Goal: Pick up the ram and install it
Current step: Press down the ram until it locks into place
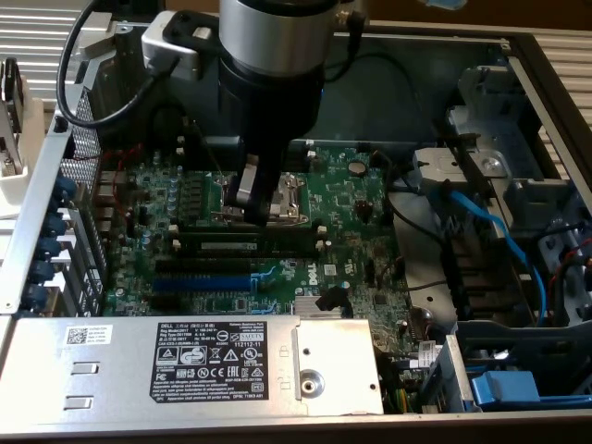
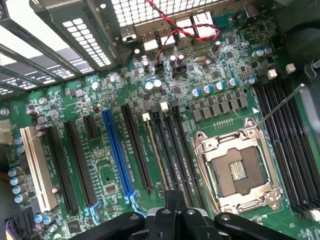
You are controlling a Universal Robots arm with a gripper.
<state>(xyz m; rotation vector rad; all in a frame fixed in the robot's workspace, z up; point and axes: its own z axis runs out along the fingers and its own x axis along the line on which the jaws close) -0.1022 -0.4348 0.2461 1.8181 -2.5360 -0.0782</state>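
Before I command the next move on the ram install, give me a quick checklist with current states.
1. Gripper closed: ok, the fingers are together.
2. Ram located: ok, it runs in line with the black memory slots, next to the CPU socket.
3. Gripper in contact with the ram: cannot tell; it sits just above the ram in the exterior view, but no grip shows.
4. Ram fully seated, end latches closed: cannot tell.
5. Red-black cable clear of the slots: ok, it lies off by the rear ports.
6. Blue expansion slot unoccupied: ok.
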